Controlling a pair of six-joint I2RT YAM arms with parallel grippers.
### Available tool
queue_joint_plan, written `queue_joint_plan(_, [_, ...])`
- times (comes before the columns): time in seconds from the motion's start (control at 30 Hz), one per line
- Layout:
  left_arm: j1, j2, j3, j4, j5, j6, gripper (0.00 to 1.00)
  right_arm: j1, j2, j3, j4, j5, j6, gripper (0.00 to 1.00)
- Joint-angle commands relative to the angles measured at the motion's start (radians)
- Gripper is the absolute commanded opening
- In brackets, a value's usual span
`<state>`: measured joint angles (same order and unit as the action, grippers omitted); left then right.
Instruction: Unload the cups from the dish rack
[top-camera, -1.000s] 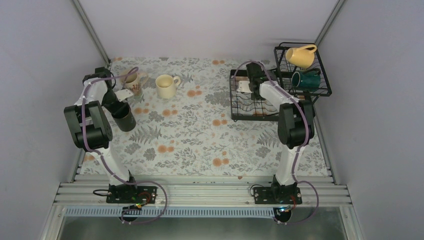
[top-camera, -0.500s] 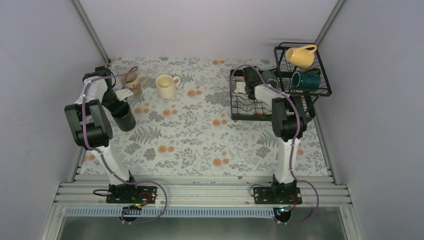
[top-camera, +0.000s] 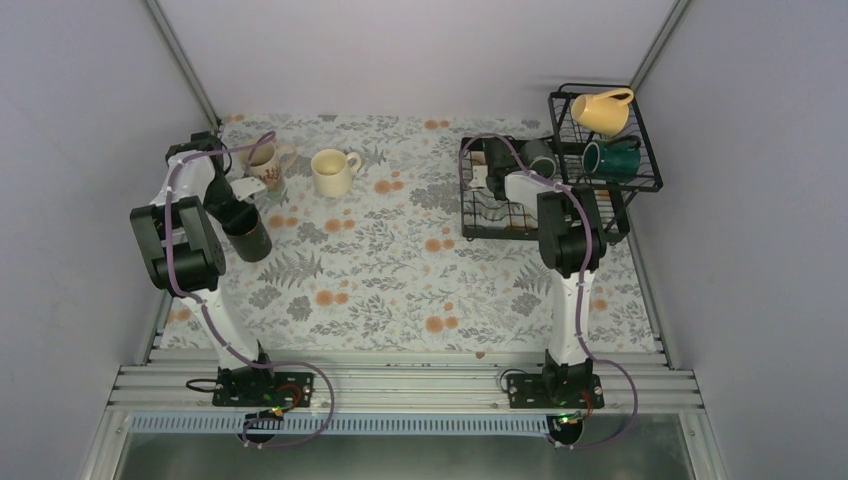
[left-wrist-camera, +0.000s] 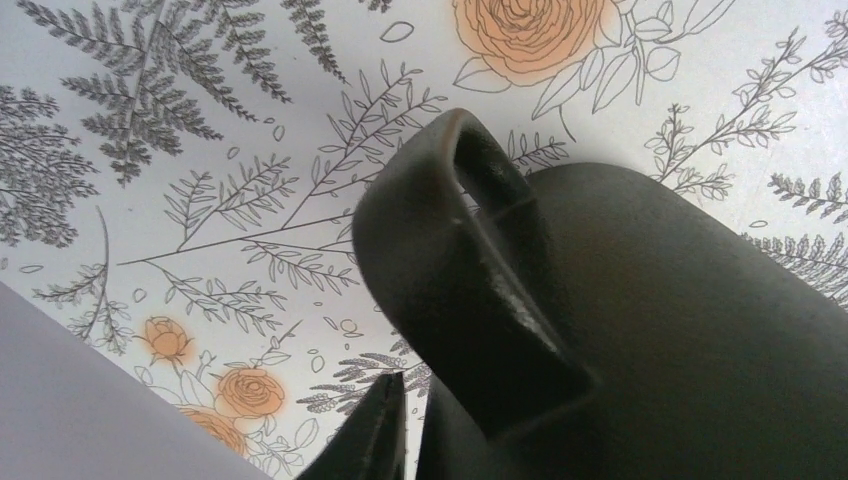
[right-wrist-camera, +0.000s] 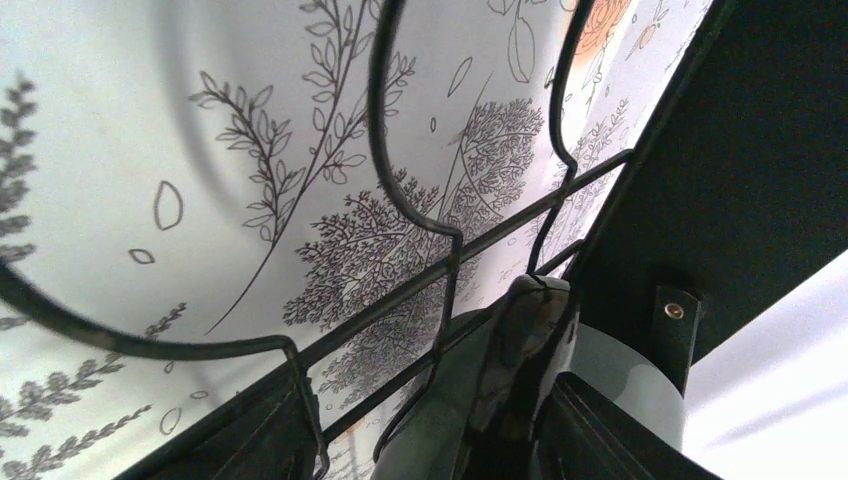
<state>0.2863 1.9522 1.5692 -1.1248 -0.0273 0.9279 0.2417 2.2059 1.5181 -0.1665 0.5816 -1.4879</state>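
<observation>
- Left wrist view: the left claw (top-camera: 240, 212) is clamping the black mug (left-wrist-camera: 650, 330) at its rim.
- The right claw (right-wrist-camera: 445, 435) is standing open around the grey mug's (top-camera: 541, 157) handle, inside the rack (top-camera: 465, 195).

Three cups (top-camera: 330, 172) left — dish rack (top-camera: 497, 213) right

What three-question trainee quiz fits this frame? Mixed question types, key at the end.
1. Count: how many mugs are still in the dish rack?
2. Name it: which mug is the left gripper shut on?
3. True or false: the printed cream mug and the plain cream mug both stand on the tablecloth, outside the rack.

Key
1. Three: yellow mug and teal mug in the raised tier, grey-green mug in the lower tray.
2. The black mug.
3. True.
</observation>
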Motion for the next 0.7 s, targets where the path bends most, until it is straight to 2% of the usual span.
queue_joint_plan(0.0, [0.011, 0.021, 0.021, 0.010, -0.017, -0.002, 0.22, 0.004, 0.038, 0.035, 0.110, 0.024, -0.045, 0.54])
queue_joint_plan(0.13, [0.011, 0.020, 0.032, -0.007, 0.003, 0.005, 0.26, 0.005, 0.038, 0.031, 0.125, 0.031, -0.055, 0.46])
queue_joint_plan(0.33, [0.010, 0.016, 0.050, -0.018, 0.011, 0.007, 0.32, 0.011, 0.033, 0.020, 0.151, 0.050, -0.073, 0.27])
queue_joint_plan(0.67, [0.005, 0.011, 0.074, -0.043, 0.023, 0.009, 0.37, 0.019, 0.016, 0.022, 0.158, 0.069, -0.073, 0.16])
